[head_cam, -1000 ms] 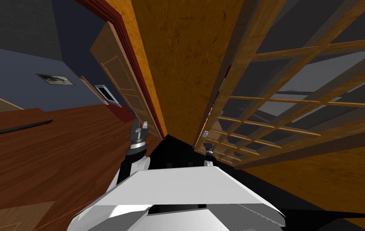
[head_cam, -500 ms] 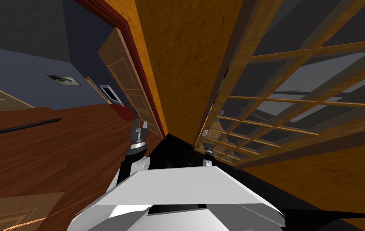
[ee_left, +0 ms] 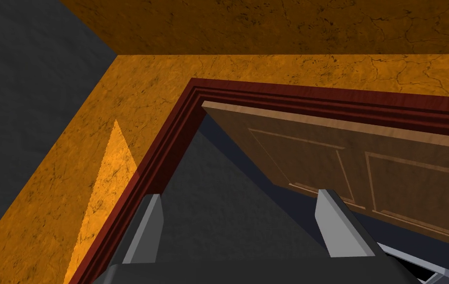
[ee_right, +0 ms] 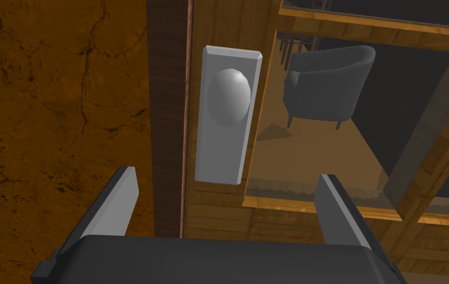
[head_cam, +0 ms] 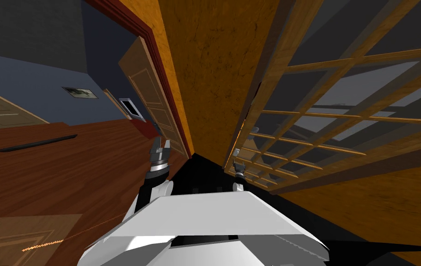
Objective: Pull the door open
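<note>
Door [head_cam: 325, 115]: wooden, glazed grid, at my 1 o'clock, latch edge beside the orange wall [head_cam: 214, 69]. Right gripper [ee_right: 226, 173] spread wide, holding nothing. Grey knob [ee_right: 228, 97] on its pale plate [ee_right: 221, 162] sits at 12 o'clock off the fingers, apparently short of contact. Grey armchair [ee_right: 327, 84] visible through the pane. Left gripper [head_cam: 162, 144] at 9 o'clock from the right one, fingers also parted and empty, facing a red-framed doorway [ee_left: 169, 138].

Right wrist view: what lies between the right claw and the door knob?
Nothing: the right wrist view shows a bare gap from right claw to knob.
</note>
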